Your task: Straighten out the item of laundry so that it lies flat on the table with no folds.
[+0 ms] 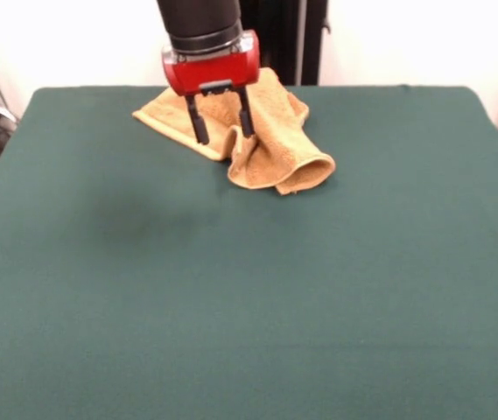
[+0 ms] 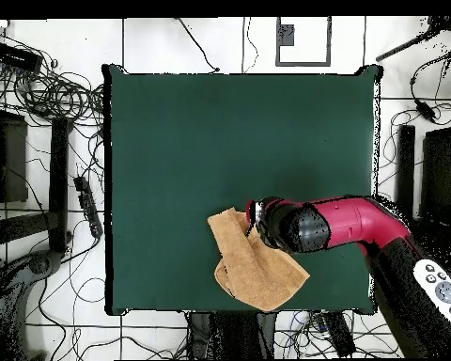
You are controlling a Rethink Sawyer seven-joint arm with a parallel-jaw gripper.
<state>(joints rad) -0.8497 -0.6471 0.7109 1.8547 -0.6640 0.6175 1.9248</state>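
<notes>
Only the front view shows the tool point(image 1: 222, 133) spread open over the rumpled towel point(image 1: 270, 144); overhead, the arm point(image 2: 347, 224) hides it.

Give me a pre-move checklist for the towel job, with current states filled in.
1. Towel flat, no folds: not ok, it is bunched with a rolled fold at its near edge.
2. Gripper open: ok, fingers spread.
3. Gripper over the towel: ok.
4. Fingers touching the cloth: cannot tell.
5. Towel fully on the table: ok, though near the far edge.
6. Room to spread: ok, bare felt toward the camera.
</notes>
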